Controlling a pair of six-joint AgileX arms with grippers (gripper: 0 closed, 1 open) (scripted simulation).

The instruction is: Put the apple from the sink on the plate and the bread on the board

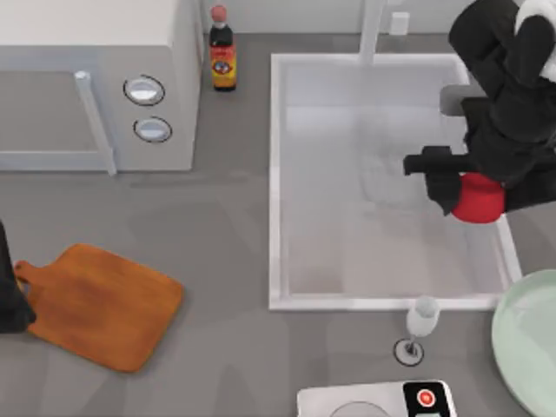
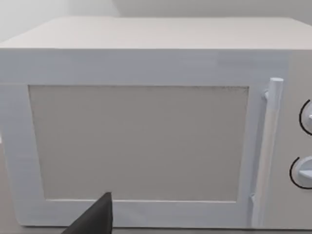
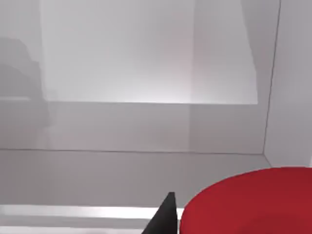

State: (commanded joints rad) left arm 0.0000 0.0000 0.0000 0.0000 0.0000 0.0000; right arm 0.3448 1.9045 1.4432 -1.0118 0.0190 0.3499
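The red apple (image 1: 480,201) hangs over the right side of the white sink (image 1: 276,174), with my right gripper (image 1: 465,187) shut on it. The right wrist view has the apple (image 3: 248,204) large beside one dark fingertip (image 3: 165,217), with the sink's floor and walls beyond. The pale green plate (image 1: 528,339) lies at the table's right front, just past the sink's corner. The wooden board (image 1: 100,304) lies at the left front. My left gripper (image 1: 9,291) is parked open at the left edge, by the board's handle. The bread is out of view.
A white microwave (image 1: 95,87) stands at the back left and faces the left wrist camera (image 2: 141,141). A dark sauce bottle (image 1: 222,52) stands beside it. A clear wine glass (image 1: 422,320) and a white device with a red button (image 1: 426,397) stand in front of the sink.
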